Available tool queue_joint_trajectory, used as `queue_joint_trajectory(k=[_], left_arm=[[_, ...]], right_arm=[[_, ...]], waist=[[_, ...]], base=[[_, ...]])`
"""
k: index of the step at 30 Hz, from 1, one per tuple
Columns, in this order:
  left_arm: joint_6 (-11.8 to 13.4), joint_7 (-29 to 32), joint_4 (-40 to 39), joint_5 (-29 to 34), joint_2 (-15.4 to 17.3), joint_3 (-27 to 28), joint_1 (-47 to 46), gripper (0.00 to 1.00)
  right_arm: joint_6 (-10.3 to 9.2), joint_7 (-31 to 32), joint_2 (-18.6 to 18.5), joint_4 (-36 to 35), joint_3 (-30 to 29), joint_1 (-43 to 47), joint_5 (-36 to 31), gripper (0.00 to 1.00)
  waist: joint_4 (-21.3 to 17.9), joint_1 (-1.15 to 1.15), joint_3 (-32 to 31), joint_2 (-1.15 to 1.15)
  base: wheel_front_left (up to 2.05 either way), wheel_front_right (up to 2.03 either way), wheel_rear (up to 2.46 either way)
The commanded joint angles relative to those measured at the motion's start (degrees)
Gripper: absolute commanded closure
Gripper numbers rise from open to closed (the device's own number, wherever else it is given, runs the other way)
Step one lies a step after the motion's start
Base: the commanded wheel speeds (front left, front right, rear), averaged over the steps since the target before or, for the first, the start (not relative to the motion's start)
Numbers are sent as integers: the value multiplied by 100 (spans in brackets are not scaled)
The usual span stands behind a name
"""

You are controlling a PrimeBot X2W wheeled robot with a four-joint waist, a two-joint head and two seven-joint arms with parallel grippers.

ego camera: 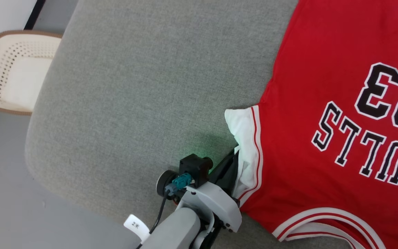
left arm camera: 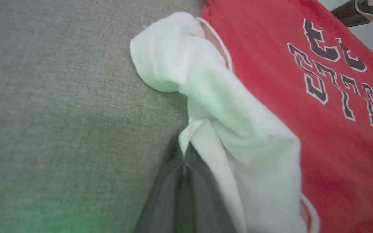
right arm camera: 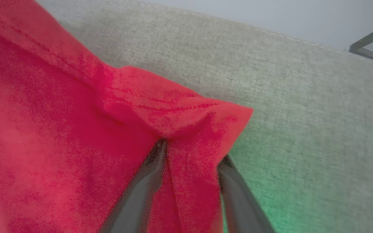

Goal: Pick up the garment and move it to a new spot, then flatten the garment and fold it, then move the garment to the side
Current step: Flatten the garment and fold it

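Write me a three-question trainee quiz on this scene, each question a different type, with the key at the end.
1. True or false: the left end effector is shut on a white sleeve panel of the garment.
2. What lies between the parted fingers of the right end effector? A) red cloth B) white cloth C) nothing
3. Fill in: in the head view, the cream basket sits beyond the grey cushion on the robot's ____ side.
Key: 1 true; 2 A; 3 left.
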Motion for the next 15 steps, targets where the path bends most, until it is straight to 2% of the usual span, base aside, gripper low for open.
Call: queue_joint_trajectory(k=[1,8,15], left_arm=[[178,204,566,-89,271,114,150,100],[169,151,937,-189,308,263,140,100],[154,87,1187,-298,534,444,308,100]], right_arm=[[38,62,261,186,150,312,-30,100],[31,47,150,96,188,277,113,100],[19,277,-250,-869,666,1108,604,100]], waist=[[34,0,62,-1],[-217,0,-120,-1],[-712,0,-564,-1]], base=[[0,0,0],[0,0,0],[0,0,0]])
